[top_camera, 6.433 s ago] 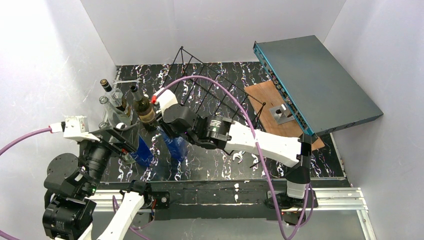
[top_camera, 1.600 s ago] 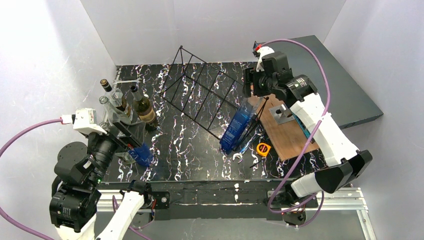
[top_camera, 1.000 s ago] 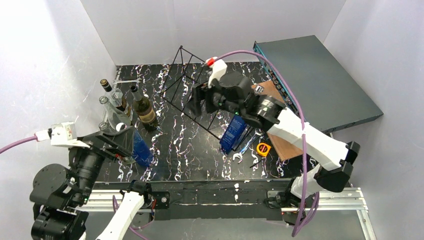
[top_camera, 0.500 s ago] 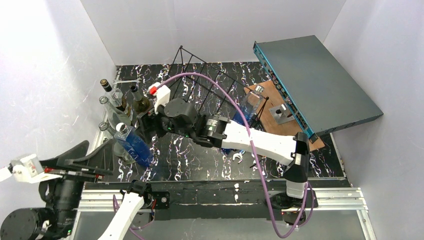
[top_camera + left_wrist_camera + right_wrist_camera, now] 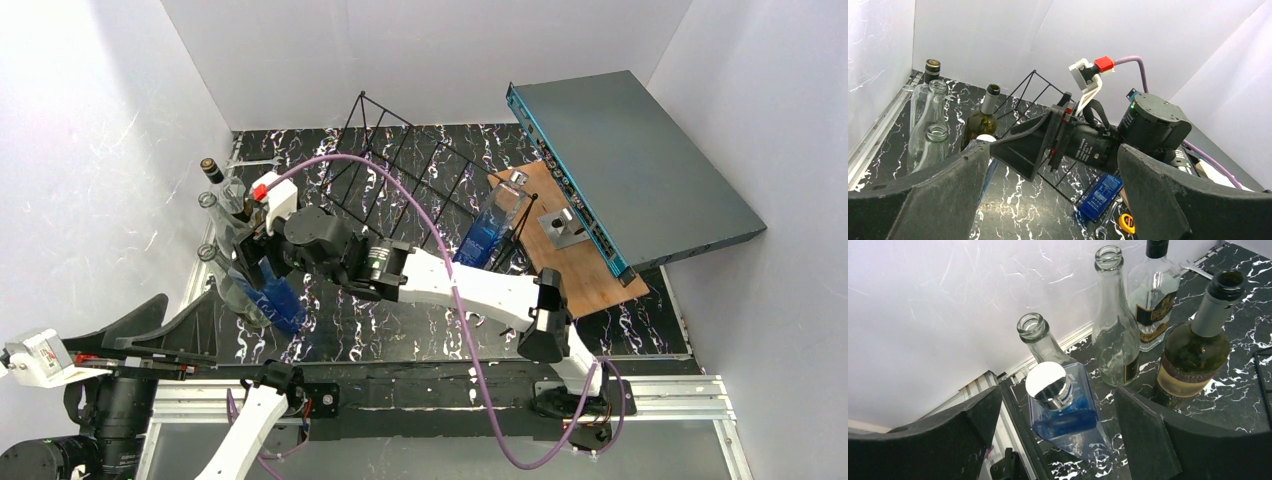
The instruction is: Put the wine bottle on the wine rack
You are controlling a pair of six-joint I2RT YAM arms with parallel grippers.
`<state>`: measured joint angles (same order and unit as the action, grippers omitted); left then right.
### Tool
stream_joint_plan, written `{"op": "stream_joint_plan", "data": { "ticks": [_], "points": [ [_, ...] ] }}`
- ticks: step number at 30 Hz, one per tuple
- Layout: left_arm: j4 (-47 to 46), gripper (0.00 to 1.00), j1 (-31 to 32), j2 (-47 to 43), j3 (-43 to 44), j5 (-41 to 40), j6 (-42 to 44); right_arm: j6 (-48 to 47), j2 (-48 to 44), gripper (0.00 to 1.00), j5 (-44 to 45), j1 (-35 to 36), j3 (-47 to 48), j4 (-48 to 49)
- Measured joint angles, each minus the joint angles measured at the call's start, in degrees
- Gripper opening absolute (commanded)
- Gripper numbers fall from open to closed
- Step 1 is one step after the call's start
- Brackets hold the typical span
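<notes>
The black wire wine rack (image 5: 420,190) stands at the back middle, and a blue flat bottle (image 5: 492,225) leans on its right end. At the left stand a dark wine bottle with a tan label (image 5: 1198,350), clear bottles (image 5: 1113,335) and a blue square bottle with a silver cap (image 5: 1048,382). My right gripper (image 5: 1057,392) is open, one finger on each side of the blue square bottle and apart from it. My left gripper (image 5: 185,325) hangs open and empty at the near left.
A grey-teal flat box (image 5: 630,160) lies tilted at the right above a wooden board (image 5: 570,260) with a metal block (image 5: 560,225). A wrench (image 5: 1105,227) and a yellow tape measure (image 5: 1127,223) lie near the rack's right end.
My right arm has swung left from the rack to the bottle group and now straddles the blue square bottle. My left arm has pulled back toward the near left corner.
</notes>
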<state>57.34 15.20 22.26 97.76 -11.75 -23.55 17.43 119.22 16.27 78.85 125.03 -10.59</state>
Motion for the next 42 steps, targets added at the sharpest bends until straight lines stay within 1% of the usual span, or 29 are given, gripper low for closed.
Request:
{"op": "stream_joint_plan", "data": {
  "ticks": [5, 8, 11, 15, 18, 20, 24, 26, 28, 29, 30, 32, 34, 39, 40, 41, 42],
  "points": [
    [0.2, 0.99, 0.4, 0.0, 0.0, -0.6, 0.4, -1.5, 3.5, 0.72, 0.5, 1.0, 3.5, 0.0],
    [0.3, 0.99, 0.8, 0.0, 0.0, -1.0, 0.5, -2.3, 4.3, 0.66, 1.0, 1.2, 3.7, -0.1],
    [0.5, 0.99, 1.0, 0.0, 0.0, -1.2, 0.6, -2.9, 4.7, 0.66, 1.7, 1.5, 3.8, -0.5],
    [0.6, 0.99, 1.1, 0.0, -0.3, -1.2, 0.5, -4.0, 4.9, 0.70, 2.7, 1.6, 4.2, -0.9],
    [0.6, 0.99, 1.1, 0.0, -0.4, -1.2, 0.6, -4.9, 5.7, 0.71, 3.4, 1.7, 5.6, -1.4],
    [0.6, 0.99, 1.1, 0.0, -0.4, -1.2, 0.6, -5.6, 6.9, 0.70, 3.7, 1.8, 7.0, -1.4],
    [0.6, 0.99, 1.2, 0.0, -0.5, -1.2, 0.6, -6.0, 8.5, 0.65, 4.4, 1.8, 7.6, -1.6],
    [0.6, 0.99, 1.2, 0.0, -0.7, -1.2, 0.6, -6.0, 8.9, 0.60, 4.6, 1.8, 7.6, -1.7],
    [0.6, 0.99, 1.2, 0.0, -0.7, -1.2, 0.6, -6.3, 9.0, 0.53, 4.9, 1.8, 7.8, -1.7],
    [0.6, 0.99, 1.2, 0.0, -0.7, -1.2, 0.6, -6.9, 9.0, 0.46, 5.1, 1.8, 7.8, -1.7],
    [0.6, 0.99, 1.2, 0.0, -0.7, -1.2, 0.6, -7.6, 9.0, 0.43, 5.6, 1.8, 7.8, -1.6],
    [0.6, 0.99, 1.2, 0.0, -0.7, -1.3, 0.6, -8.5, 8.9, 0.33, 6.4, 1.8, 7.9, -1.2],
    [0.6, 0.99, 1.2, 0.0, -0.7, -1.3, 0.6, -8.7, 8.5, 0.25, 7.2, 1.7, 7.3, -1.0],
    [0.6, 0.99, 1.2, 0.0, -1.6, -1.3, 0.4, -8.0, 3.7, 0.15, 6.7, 1.2, 1.0, -0.9],
    [0.6, 0.99, 1.2, 0.0, -2.1, -1.3, 0.3, -7.7, 2.3, 0.09, 6.2, 1.1, -0.7, -1.0],
    [0.6, 0.99, 1.2, 0.0, -2.8, -1.2, 0.3, -7.2, 0.1, 0.06, 5.1, 0.7, -2.9, -2.2],
    [0.6, 0.99, 1.2, 0.0, -2.9, -1.2, 0.3, -6.9, -0.5, 0.01, 4.5, 0.3, -3.1, -3.1]
  ]
}}
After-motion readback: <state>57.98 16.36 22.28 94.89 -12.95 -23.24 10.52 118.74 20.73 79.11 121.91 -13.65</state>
